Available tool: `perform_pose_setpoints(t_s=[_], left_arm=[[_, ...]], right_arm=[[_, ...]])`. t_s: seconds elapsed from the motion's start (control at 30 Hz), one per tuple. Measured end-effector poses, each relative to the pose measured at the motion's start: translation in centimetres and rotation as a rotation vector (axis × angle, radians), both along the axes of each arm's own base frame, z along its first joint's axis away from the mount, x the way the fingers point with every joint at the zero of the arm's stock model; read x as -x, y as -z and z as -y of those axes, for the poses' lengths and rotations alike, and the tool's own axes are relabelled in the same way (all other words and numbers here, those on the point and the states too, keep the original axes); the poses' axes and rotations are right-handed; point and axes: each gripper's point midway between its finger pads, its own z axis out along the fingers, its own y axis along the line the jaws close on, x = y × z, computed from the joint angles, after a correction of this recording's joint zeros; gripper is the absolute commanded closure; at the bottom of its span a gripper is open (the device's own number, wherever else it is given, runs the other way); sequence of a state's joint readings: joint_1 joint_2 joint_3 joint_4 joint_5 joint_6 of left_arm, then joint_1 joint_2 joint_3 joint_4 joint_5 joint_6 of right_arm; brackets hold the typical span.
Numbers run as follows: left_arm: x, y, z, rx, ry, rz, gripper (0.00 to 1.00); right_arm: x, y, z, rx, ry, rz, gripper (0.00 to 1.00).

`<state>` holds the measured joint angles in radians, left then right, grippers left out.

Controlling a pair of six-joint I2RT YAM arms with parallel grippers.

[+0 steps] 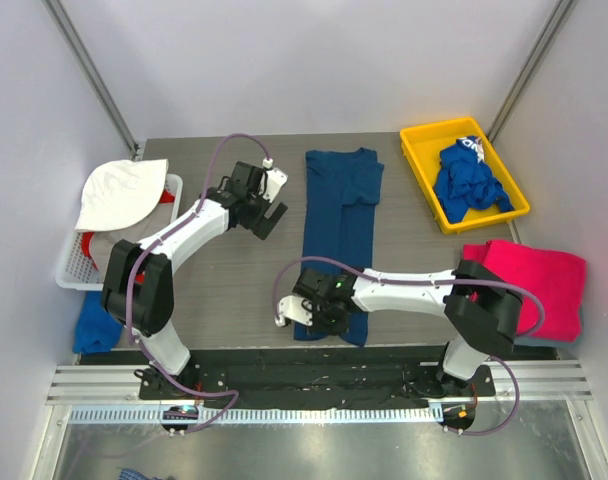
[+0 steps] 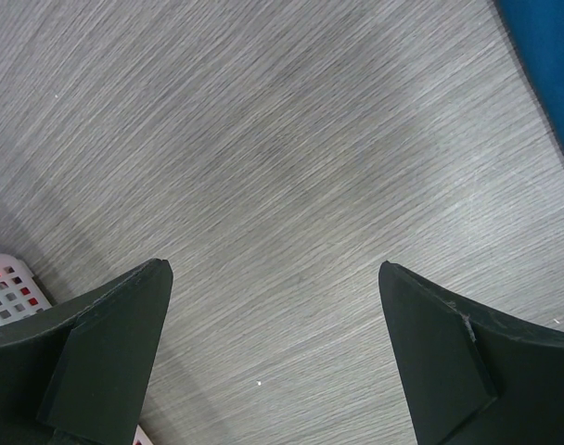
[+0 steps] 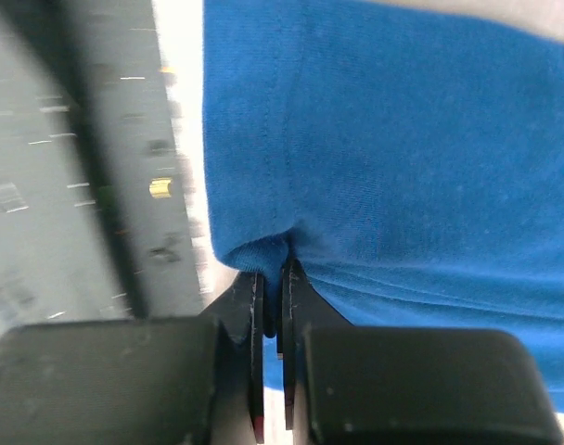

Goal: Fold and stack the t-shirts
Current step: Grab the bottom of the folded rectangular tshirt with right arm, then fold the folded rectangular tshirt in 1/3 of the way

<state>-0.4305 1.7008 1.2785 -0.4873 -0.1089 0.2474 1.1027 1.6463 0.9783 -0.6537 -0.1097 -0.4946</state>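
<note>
A dark blue t-shirt point(image 1: 341, 215) lies as a long narrow strip down the middle of the table. My right gripper point(image 1: 319, 312) sits at the strip's near end, and in the right wrist view it point(image 3: 275, 264) is shut on a pinched fold of the shirt's hem point(image 3: 403, 139). My left gripper point(image 1: 266, 208) hovers wide open over bare table to the left of the strip's far end; nothing lies between its fingers point(image 2: 273, 269), and the shirt's edge point(image 2: 553, 56) shows at the top right. A royal-blue t-shirt point(image 1: 466, 180) with white lettering is crumpled in the yellow bin. A magenta-pink t-shirt point(image 1: 542, 282) lies folded at the right.
The yellow bin point(image 1: 424, 135) stands at the back right. A white basket point(image 1: 72, 268) with a white cloth point(image 1: 119, 192) on top stands at the left edge, its corner point(image 2: 8, 292) visible from the left wrist. Another blue cloth point(image 1: 92, 325) lies beside the left arm's base.
</note>
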Motion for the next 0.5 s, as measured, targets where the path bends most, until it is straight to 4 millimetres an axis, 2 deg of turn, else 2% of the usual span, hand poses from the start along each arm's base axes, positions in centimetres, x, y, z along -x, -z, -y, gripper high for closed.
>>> perform_pose_setpoints(t_s=[0.13,0.27,0.37,0.5], left_arm=[[0.0,0.0,0.0,-0.002,-0.001,0.002,0.0],[0.0,0.0,0.0,-0.002,-0.001,0.002,0.0],[-0.1,0.0,0.0,-0.002,-0.001,0.003,0.0],[-0.1,-0.1,0.0,-0.001,-0.001,0.005,0.0]], right_arm=[[2.5,-0.8,-0.8,0.011,-0.077,-0.042,0.99],[4.1,-1.8,-1.7,-0.004,-0.13,-0.058,0.99],[4.4,-2.5,-2.0,-0.018,-0.142,-0.05,0.99],[3.2,-3.3,-1.7,-0.019,-0.124,0.004,0.99]])
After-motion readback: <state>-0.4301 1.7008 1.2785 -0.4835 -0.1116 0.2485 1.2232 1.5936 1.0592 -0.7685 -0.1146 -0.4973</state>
